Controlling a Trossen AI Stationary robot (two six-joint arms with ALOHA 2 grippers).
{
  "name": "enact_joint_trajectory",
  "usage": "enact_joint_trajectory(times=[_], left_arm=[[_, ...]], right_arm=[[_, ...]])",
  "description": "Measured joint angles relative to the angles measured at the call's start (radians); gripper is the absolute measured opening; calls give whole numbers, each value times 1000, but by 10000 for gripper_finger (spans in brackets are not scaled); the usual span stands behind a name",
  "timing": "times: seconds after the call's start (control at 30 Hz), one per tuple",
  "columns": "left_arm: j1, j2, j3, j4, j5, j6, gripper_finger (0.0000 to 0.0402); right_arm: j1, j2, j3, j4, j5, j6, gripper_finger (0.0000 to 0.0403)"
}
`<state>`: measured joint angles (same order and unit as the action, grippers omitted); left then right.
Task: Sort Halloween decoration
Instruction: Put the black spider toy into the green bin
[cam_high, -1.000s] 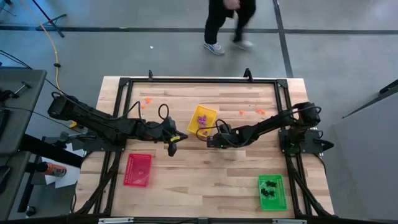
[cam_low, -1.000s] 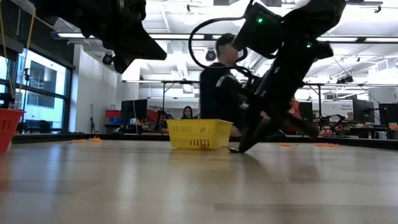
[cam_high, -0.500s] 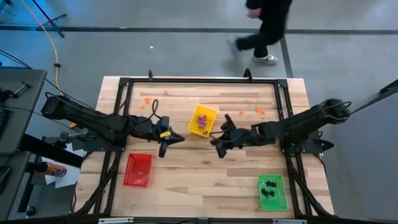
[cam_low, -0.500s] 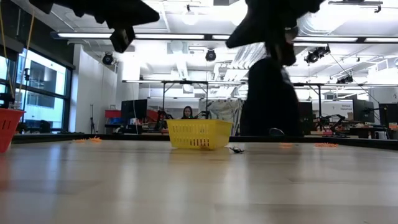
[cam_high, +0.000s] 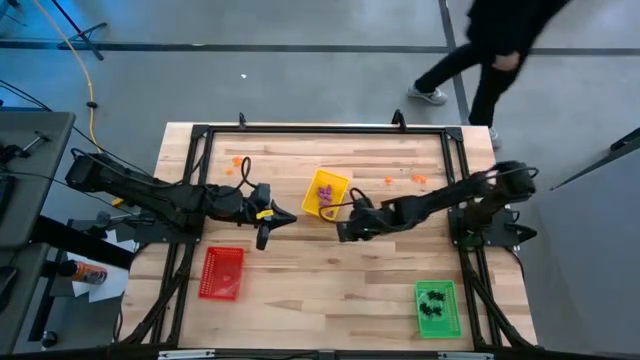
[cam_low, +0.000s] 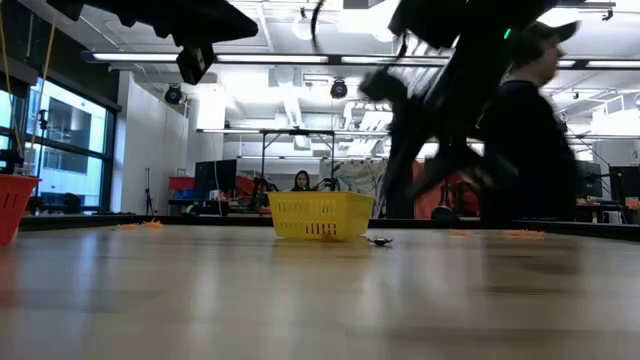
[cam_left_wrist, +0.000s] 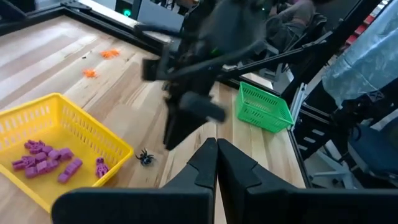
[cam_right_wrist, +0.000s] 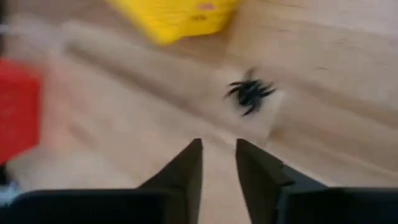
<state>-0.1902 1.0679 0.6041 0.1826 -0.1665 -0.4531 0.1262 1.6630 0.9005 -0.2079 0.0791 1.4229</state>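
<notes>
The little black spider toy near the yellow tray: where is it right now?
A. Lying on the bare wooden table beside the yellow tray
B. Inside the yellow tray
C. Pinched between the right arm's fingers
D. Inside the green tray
A: the black spider lies on the wooden table just outside the yellow tray, ahead of the right gripper, whose parted fingers hold nothing.

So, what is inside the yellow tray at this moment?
The yellow tray holds a small heap of purple trinkets, all gathered near one end. Its near wall hides part of the floor from the left wrist view, so pieces lying there cannot be excluded.
</notes>
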Motion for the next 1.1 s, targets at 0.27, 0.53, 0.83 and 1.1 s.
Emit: enact_joint_trajectory(times=[0.27,0.53,0.83,1.1], left_arm=[[-1,0,0,-5,0,-37,0],[0,0,0,-6,-1,-30,0],[0,0,0,-7,-31,-23,0],[0,0,0,-8,-31,-14,0]], right_arm=[[-62,102,3,20,-29,13,139],[-86,104,3,27,6,14,139],[-100,104,3,24,-5,9,139],[-81,133,7,40,-11,42,139]])
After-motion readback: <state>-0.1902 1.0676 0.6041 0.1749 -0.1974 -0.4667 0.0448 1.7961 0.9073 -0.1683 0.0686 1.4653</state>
